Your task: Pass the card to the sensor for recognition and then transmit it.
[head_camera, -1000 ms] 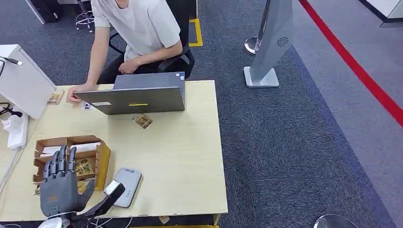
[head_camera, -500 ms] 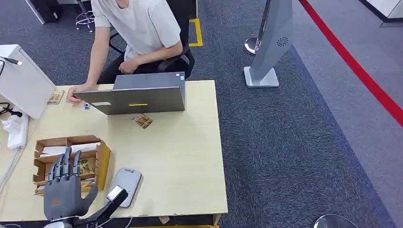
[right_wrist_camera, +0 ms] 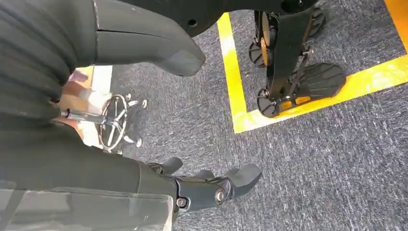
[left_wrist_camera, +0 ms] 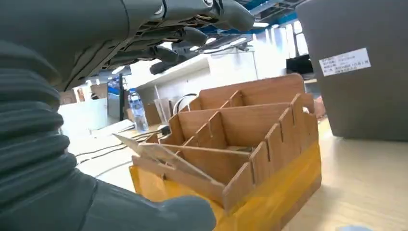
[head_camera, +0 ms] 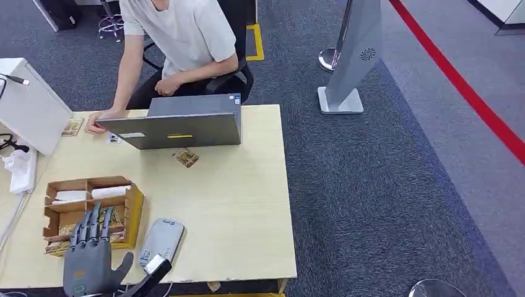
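At the table's [head_camera: 247, 204] near left corner, left hand [head_camera: 90, 263] has pulled back from the box [head_camera: 93, 207], fingers spread, empty. Cards [head_camera: 110, 218] sit in box; sensor [head_camera: 162, 241] beside it. No grasp yet.

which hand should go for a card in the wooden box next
Left, most likely. The left robot hand hovers open at the near edge of the wooden box, where cards lie, with the grey sensor just beside it. The right robot hand hangs low over the carpet, away from the table.
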### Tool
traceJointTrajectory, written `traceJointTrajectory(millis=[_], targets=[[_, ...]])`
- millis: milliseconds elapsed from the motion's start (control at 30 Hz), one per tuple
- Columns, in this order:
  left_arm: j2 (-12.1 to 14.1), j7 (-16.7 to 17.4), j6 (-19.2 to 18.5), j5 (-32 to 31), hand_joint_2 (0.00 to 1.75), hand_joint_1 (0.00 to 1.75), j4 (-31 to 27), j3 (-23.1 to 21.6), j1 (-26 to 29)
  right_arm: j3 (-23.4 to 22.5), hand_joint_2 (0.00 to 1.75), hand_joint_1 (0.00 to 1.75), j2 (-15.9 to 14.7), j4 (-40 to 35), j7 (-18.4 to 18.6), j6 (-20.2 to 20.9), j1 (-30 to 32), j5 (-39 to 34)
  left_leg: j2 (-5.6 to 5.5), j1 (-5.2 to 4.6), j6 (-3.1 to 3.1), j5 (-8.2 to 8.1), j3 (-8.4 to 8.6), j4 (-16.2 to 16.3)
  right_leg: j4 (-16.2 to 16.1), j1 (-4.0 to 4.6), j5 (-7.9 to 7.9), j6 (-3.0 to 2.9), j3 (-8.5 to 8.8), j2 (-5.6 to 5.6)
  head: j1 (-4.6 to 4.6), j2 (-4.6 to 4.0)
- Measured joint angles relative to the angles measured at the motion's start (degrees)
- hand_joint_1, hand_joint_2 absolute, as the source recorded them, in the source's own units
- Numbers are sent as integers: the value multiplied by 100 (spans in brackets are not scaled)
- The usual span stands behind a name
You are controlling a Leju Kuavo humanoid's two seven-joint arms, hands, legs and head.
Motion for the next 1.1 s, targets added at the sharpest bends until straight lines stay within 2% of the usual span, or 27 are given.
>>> traceJointTrajectory(millis=[100,267,433,1100], targets=[[-70,-94,7,9,175,0,9,114,55,-37,175,0,4,0,-13,2,0,-4,0,0,0,0,-1,0,0,0,0,0,0,0,0,0],[-330,-181,37,-4,175,0,26,457,100,-94,175,0,256,-59,-55,-275,-43,15,0,2,0,0,1,-1,0,1,0,0,0,0,0,0],[-459,-236,33,-7,175,0,26,640,127,-98,175,0,417,-90,-50,-304,-74,7,-1,2,0,0,0,-1,0,1,-1,-1,0,-1,0,0],[-717,-382,140,-22,175,0,76,1274,-26,-109,175,0,470,-144,-24,-271,-97,35,-1,0,0,0,0,-1,-1,0,-1,0,0,-1,0,0]])
